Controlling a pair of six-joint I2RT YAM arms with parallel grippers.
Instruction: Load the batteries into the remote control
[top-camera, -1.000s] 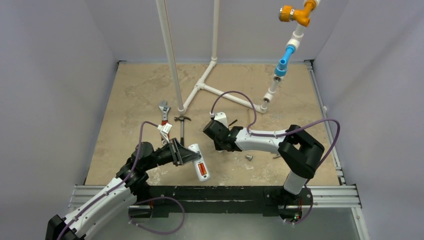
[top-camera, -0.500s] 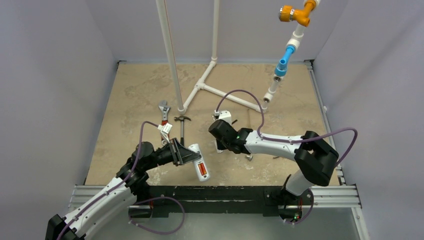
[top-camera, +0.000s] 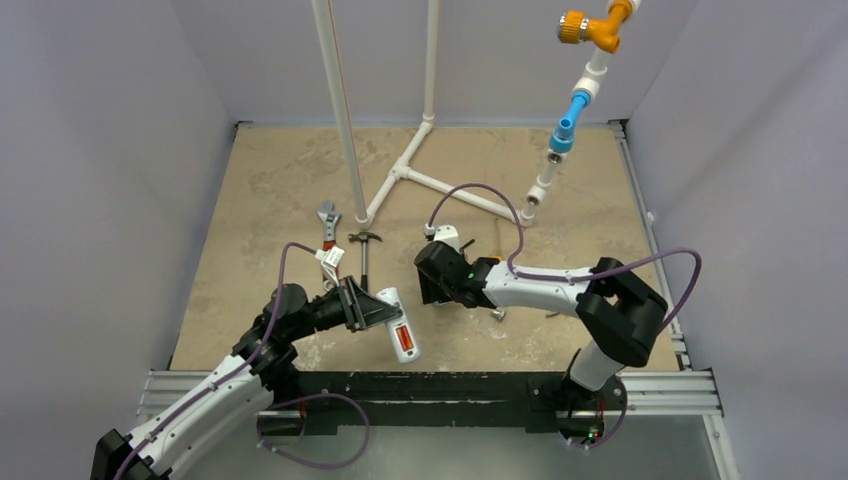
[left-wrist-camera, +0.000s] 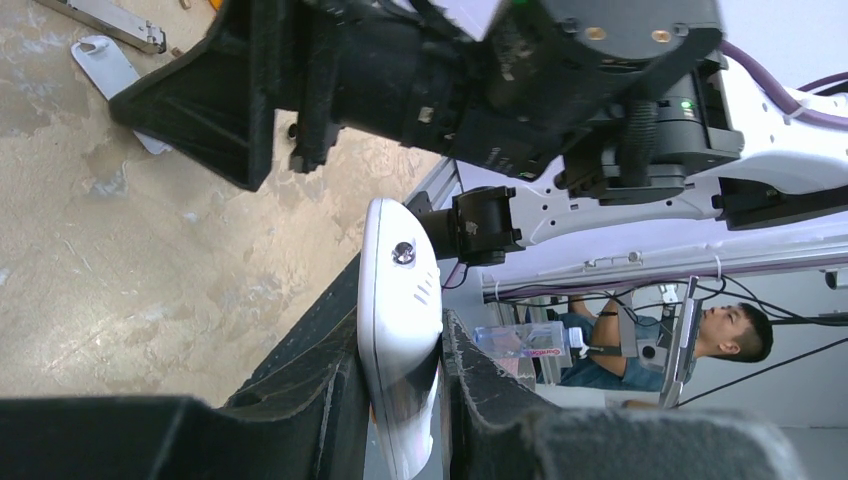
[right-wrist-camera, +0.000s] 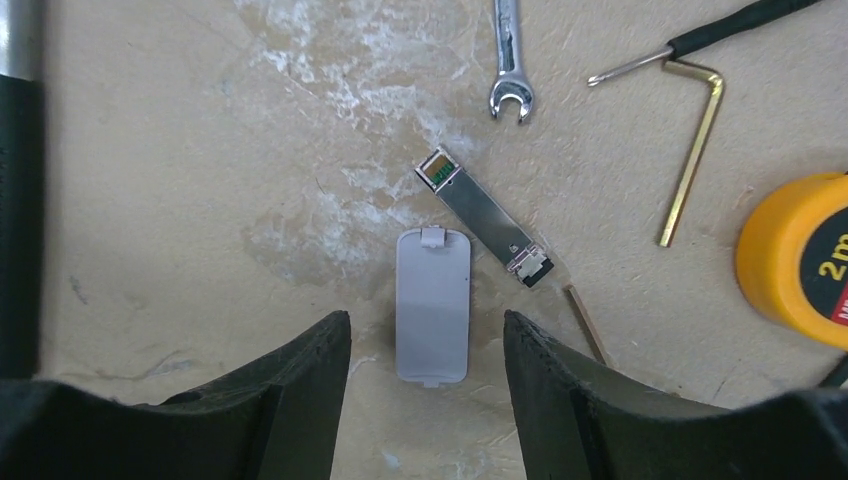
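Tabletop (top-camera: 260, 200) of mottled beige carries the loose tools, and both arms reach over its near half. Left arm (top-camera: 230, 385) is occupied: the left claw (top-camera: 372, 310) is clamped on 1 end of the remote control (top-camera: 396, 315), which juts toward the near right with its back recess facing up. Batteries (top-camera: 404, 340) show as an orange-red patch seated in that recess; how many there are is too small to tell from above. Right arm (top-camera: 540, 285) is the free one, and much the nearer to the white battery cover (right-wrist-camera: 432, 300) lying flat on the tabletop. In the right wrist view the right claw (right-wrist-camera: 425, 318) stands wide and empty, its 2 fingers (right-wrist-camera: 290, 400) on either side of the cover with bare tabletop showing in both gaps. The cover's long axis runs straight out along the line of the fingers, its small clip tab at the far end, so closing would likely pinch it across its narrow width. Loading looks done, and refitting the cover seems to be what is left. A silver transceiver module (right-wrist-camera: 483, 218) just beside the cover's far right corner could get nudged.
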